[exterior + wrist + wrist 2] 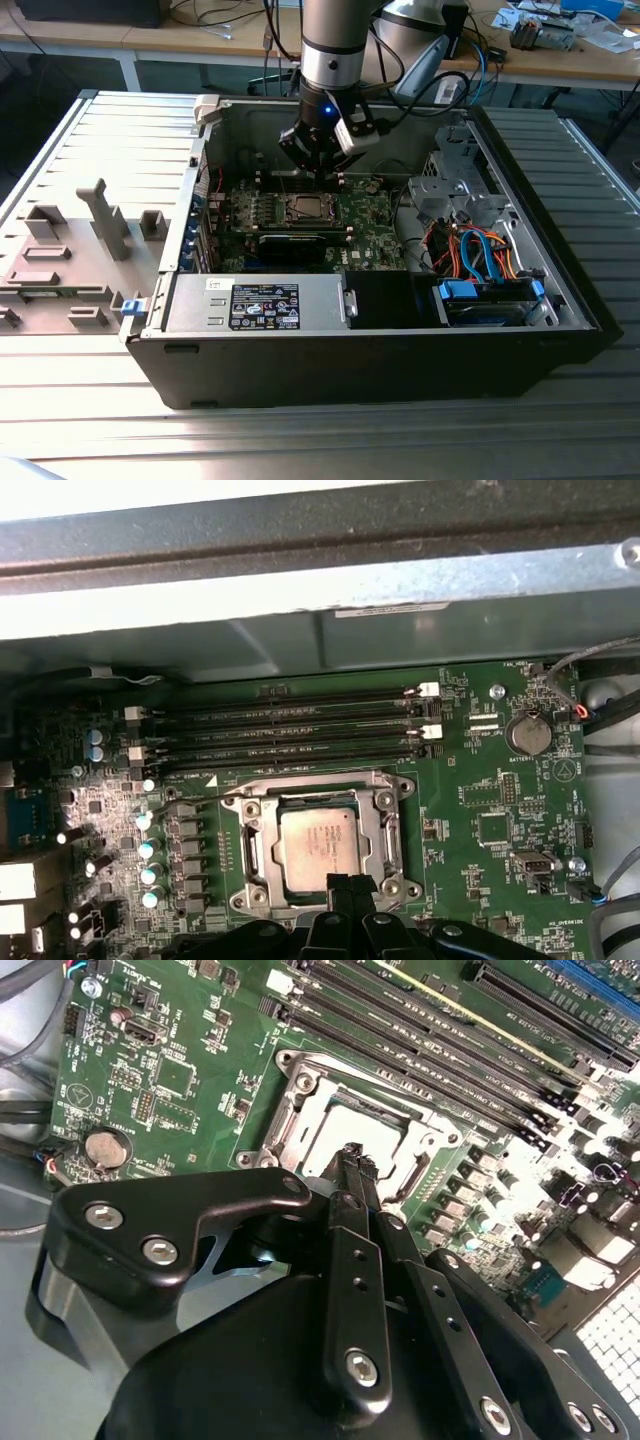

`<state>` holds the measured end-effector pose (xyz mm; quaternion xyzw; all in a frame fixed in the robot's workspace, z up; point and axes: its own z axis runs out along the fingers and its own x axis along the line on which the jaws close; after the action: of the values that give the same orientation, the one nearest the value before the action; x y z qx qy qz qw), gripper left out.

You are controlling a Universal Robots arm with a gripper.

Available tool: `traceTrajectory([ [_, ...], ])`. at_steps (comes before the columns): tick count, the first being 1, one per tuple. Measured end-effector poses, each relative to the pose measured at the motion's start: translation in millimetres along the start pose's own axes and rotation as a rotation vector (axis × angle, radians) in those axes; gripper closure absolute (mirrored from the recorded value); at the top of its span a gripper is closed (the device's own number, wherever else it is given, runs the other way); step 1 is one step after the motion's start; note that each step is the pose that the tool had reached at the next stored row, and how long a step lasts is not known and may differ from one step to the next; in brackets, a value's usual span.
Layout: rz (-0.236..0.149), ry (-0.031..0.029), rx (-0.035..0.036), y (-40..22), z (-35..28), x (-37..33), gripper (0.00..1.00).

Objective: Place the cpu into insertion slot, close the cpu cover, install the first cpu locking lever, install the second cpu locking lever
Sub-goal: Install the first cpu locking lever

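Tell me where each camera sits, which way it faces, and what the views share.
Exterior view: off the arm, looking down into the open computer case; the arm and gripper hang over the motherboard.
First wrist view: on the arm, facing the cpu seated in the insertion slot.
Second wrist view: on the arm, looking along the gripper at the slot.
All share the slot.

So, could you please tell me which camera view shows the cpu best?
The first wrist view: the cpu faces the camera, seated in its socket, nearly whole. In the second wrist view the gripper hides part of the cpu. In the exterior view the cpu is a small far square.
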<state>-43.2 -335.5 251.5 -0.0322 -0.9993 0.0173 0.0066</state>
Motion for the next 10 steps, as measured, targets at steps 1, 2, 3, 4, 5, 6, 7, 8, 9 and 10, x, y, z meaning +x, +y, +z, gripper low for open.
traceTrajectory([
  [1,-0.004,-0.0001,0.0000,0.0,0.0,0.0,0.89],
  [2,-0.007,-0.0002,0.0001,0.0,0.0,0.0,0.89],
  [3,-0.011,-0.0004,0.0001,0.0,0.0,0.0,0.89],
  [4,-0.015,-0.0005,0.0001,0.0,0.0,0.0,0.89],
  [5,-0.017,-0.0006,0.0002,0.0,0.0,0.0,0.89],
  [6,-0.020,-0.0007,0.0002,0.0,0.0,0.0,0.89],
  [7,-0.024,-0.0008,0.0003,0.0,0.0,0.0,0.89],
  [8,-0.027,-0.0009,0.0003,0.0,0.0,0.0,0.89],
  [9,-0.030,-0.0011,0.0003,0.0,0.0,0.0,0.89],
  [10,-0.032,-0.0011,0.0004,0.0,0.0,0.0,0.89],
])
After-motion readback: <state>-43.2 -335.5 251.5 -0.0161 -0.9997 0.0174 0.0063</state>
